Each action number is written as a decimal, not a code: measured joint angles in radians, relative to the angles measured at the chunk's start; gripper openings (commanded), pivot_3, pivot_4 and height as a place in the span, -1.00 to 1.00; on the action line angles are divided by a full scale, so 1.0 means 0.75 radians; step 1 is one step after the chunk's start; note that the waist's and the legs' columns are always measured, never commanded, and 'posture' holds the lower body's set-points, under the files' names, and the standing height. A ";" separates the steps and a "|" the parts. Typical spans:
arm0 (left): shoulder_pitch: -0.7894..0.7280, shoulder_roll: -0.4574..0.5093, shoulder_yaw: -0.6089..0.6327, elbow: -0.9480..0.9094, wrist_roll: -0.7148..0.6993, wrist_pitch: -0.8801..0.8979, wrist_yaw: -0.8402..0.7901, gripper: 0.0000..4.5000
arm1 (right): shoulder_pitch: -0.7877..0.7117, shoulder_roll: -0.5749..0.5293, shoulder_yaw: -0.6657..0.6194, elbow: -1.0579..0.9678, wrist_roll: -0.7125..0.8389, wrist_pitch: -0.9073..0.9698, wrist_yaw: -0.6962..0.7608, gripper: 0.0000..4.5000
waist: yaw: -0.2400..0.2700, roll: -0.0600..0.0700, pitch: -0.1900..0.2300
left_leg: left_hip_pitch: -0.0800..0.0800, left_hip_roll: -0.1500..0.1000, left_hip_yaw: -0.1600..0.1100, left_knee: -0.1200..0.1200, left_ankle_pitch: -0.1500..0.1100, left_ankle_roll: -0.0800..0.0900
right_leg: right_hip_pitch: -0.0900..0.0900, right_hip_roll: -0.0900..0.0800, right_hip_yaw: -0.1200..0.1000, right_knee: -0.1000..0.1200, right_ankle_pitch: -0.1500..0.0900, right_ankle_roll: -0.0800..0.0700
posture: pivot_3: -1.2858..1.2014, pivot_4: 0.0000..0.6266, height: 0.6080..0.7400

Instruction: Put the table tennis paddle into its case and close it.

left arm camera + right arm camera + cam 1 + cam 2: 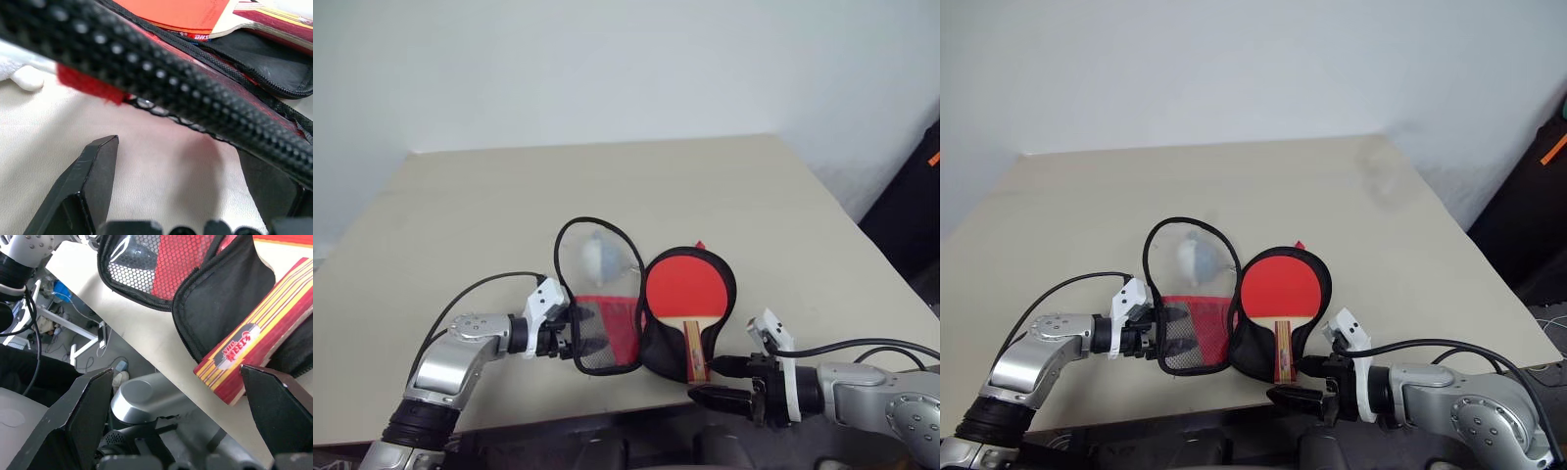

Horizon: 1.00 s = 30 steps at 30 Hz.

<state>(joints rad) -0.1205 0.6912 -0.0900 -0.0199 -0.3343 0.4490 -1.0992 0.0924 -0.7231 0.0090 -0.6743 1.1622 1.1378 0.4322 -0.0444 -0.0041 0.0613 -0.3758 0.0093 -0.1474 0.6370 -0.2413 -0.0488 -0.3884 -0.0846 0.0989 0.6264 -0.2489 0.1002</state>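
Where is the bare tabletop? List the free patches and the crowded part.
Free: the far half of the table beyond the case, and the stretches left and right of it. Crowded: the near edge, where the open case holds the table tennis paddle, the left gripper at its mesh flap, the right gripper by the handle.

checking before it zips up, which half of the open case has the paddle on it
The black half on the robot's right holds the paddle; the mesh-and-window half holds none.
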 measured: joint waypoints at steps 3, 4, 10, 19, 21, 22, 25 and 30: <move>-0.007 -0.017 -0.003 0.021 0.001 -0.026 -0.003 0.76 | 0.004 0.001 -0.006 0.002 0.017 -0.008 0.004 0.99 | 0.001 0.000 0.000 | 0.000 0.000 0.000 0.001 0.000 0.000 | 0.001 0.000 0.000 0.000 0.000 0.000 | 0.03 -1.00 1.00; -0.009 -0.024 -0.005 0.026 0.001 -0.031 -0.004 0.76 | 0.005 0.001 -0.012 0.003 0.021 -0.011 0.004 0.99 | 0.001 0.000 0.000 | 0.000 0.000 0.000 0.001 0.000 0.000 | 0.001 0.000 0.000 0.000 0.000 0.000 | 0.03 -1.00 1.00; -0.200 -0.175 -0.076 0.053 0.001 -0.062 -0.023 0.76 | -0.103 0.066 -0.218 0.180 -0.073 -0.234 0.014 0.99 | 0.021 -0.001 0.000 | 0.000 -0.001 0.000 0.006 0.000 0.000 | 0.003 0.000 -0.001 0.000 0.002 0.003 | 0.03 -1.00 1.00; -0.323 -0.316 -0.263 0.048 0.004 -0.014 -0.062 0.76 | -0.229 0.233 -0.302 0.378 -0.263 -0.431 -0.089 0.99 | 0.027 0.001 -0.001 | 0.000 -0.001 0.000 0.006 0.000 0.000 | 0.003 0.001 0.000 0.001 0.003 0.002 | 0.03 -1.00 1.00; -0.323 -0.315 -0.270 0.048 0.003 0.023 -0.059 0.76 | -0.237 0.245 -0.312 0.398 -0.306 -0.456 -0.109 0.99 | 0.028 0.002 -0.001 | 0.000 -0.001 0.000 0.006 0.000 0.000 | 0.003 0.001 0.001 0.001 0.003 0.002 | 0.03 -1.00 1.00; -0.323 -0.315 -0.270 0.048 0.003 0.025 -0.059 0.76 | -0.237 0.245 -0.312 0.398 -0.309 -0.457 -0.110 0.99 | 0.028 0.002 -0.001 | 0.000 -0.001 0.001 0.006 0.000 0.000 | 0.003 0.001 0.001 0.001 0.003 0.002 | 0.03 -1.00 1.00; -0.327 -0.292 -0.231 0.043 -0.022 0.163 -0.003 0.76 | -0.239 0.268 -0.309 0.401 -0.363 -0.481 -0.123 0.99 | 0.028 0.002 -0.001 | 0.000 -0.001 0.000 0.006 0.000 0.000 | 0.003 0.001 0.000 0.001 0.003 0.002 | 0.03 -1.00 1.00; -0.366 -0.241 -0.099 0.026 -0.081 0.480 0.142 0.76 | -0.246 0.308 -0.297 0.426 -0.436 -0.495 -0.139 0.99 | 0.025 0.003 -0.001 | 0.000 -0.001 0.000 0.006 0.000 0.000 | 0.002 0.001 0.001 0.002 0.003 0.002 | 0.03 -1.00 1.00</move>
<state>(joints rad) -0.3949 0.5101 -0.1642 -0.0007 -0.3947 0.8092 -0.9923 -0.0924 -0.4919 -0.2138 -0.3550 0.8351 0.7665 0.3280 -0.0254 -0.0021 0.0608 -0.3758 0.0089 -0.1475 0.6413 -0.2412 -0.0487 -0.3867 -0.0839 0.0993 0.6279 -0.2466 0.1016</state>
